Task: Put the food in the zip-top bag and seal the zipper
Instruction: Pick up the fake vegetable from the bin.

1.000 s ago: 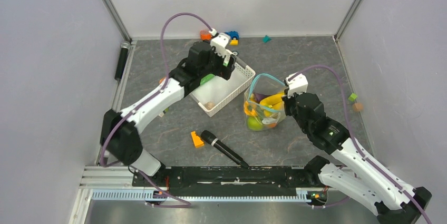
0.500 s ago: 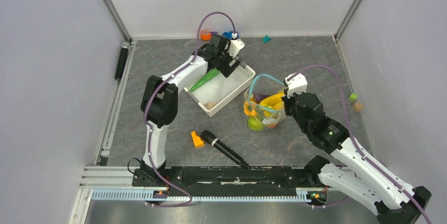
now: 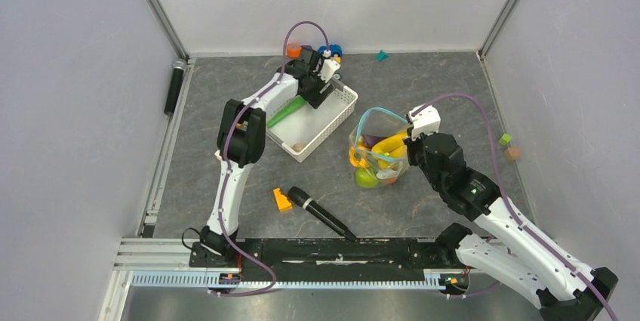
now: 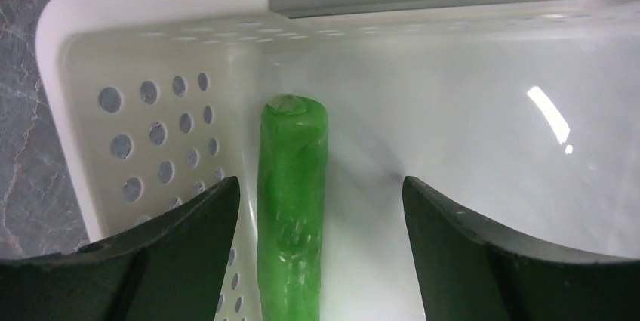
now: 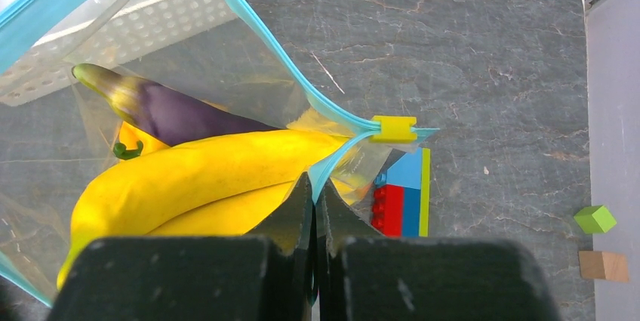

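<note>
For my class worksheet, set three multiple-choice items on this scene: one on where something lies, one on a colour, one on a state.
1. Where does the green cucumber lie?
A) in the white basket
B) on the table by the microphone
C) among the toy blocks

2. What colour is the slider on the zipper?
A) red
B) yellow
C) black

3. How is the right gripper at the zip-top bag?
A) open above it
B) shut, touching nothing
C) shut on its mouth edge

Answers:
1 A: the left wrist view shows it lying along the basket's perforated wall.
2 B: the right wrist view shows a yellow slider on the light-blue strip.
3 C: the gripper's fingers meet, pinching the bag's mouth edge between them.
</note>
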Tool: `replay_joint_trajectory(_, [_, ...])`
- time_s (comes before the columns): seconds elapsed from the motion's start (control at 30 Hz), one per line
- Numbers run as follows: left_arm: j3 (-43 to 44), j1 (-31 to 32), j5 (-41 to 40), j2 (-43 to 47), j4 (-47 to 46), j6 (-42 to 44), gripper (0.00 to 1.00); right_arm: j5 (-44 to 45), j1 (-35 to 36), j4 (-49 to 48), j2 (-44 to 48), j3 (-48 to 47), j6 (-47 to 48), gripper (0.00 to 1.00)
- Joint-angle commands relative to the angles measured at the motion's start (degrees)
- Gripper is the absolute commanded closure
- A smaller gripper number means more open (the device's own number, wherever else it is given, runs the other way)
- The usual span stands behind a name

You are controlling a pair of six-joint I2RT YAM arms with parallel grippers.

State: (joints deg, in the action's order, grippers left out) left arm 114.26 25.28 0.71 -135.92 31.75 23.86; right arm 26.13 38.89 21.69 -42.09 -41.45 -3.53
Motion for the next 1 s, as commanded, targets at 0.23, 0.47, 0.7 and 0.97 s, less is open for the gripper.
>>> replay_joint_trajectory(0.23, [7.58, -1.19, 7.63, -4.65, 15.36, -0.23, 0.20, 1.67, 0.04, -2.01, 0.51, -1.70, 0.45, 0.98])
replay_joint_trajectory(0.47, [7.25, -1.17, 10.92, -3.57, 15.36, -2.12, 0.51, 1.95, 0.04, -2.17, 1.22, -1.61, 0.35, 0.98])
replay_joint_trajectory(0.7, [4.71, -1.09, 9.39, 2.58, 11.07, -5.37, 0.85, 1.72, -0.02, -2.10, 1.70, -1.53, 0.19, 0.97])
replay_joint_trajectory(0.97, [-13.52, -0.77, 11.87, 24.93, -10.77, -16.32, 0.98, 1.03, 0.02, -2.56, 2.27, -1.18, 0.17, 0.97])
